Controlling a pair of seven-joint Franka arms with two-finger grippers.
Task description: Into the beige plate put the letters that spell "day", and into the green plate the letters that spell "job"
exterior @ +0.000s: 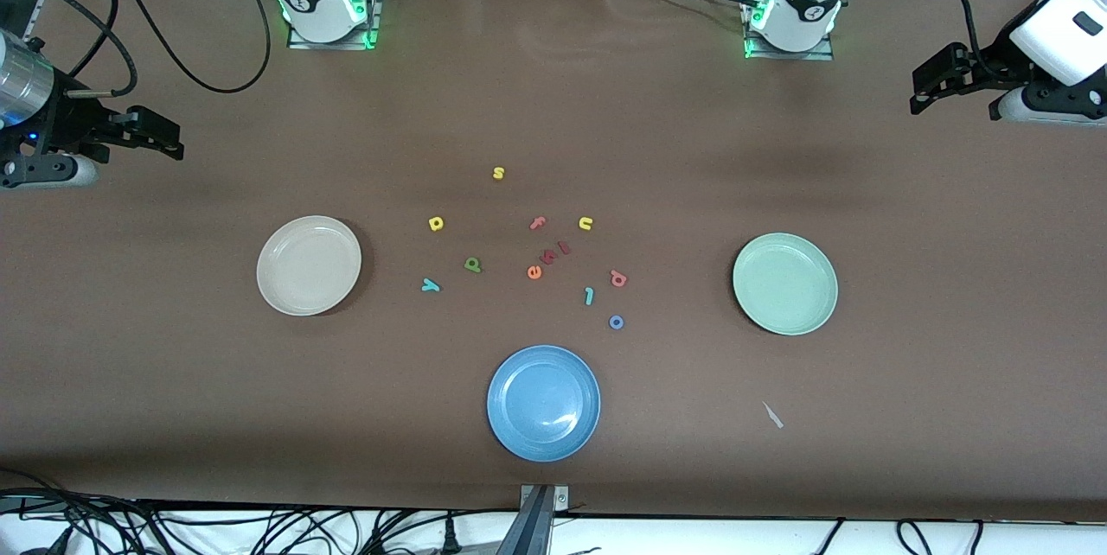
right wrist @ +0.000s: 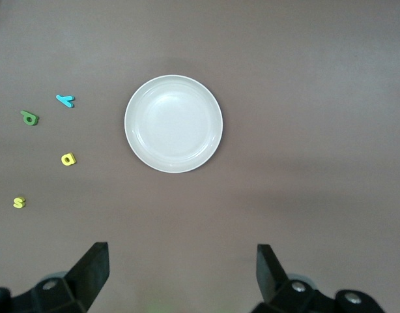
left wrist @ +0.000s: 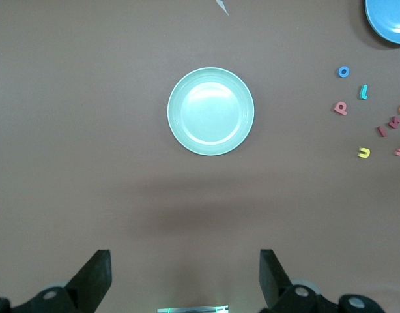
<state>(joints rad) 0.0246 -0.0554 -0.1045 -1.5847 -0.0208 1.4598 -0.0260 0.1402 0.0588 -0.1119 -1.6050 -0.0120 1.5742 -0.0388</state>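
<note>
Teal, yellow and green, the "day" letters (exterior: 445, 259) lie on the table between the beige plate (exterior: 309, 264) and the other letters, toward my right arm's end. I judge the right gripper (exterior: 164, 137) nearer; both it and the left gripper (exterior: 930, 84) hang wide open.

Brown table (exterior: 173, 382): beige plate (exterior: 309, 264), green plate (exterior: 785, 283), blue plate (exterior: 543, 402), scattered letters (exterior: 534, 257).

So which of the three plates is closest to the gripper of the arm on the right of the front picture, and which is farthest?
That is the left gripper, open above its end of the table.
1. Green plate, at the left arm's end.
2. Blue plate, mid-table, nearest the front camera.
3. Beige plate, at the right arm's end.
</note>
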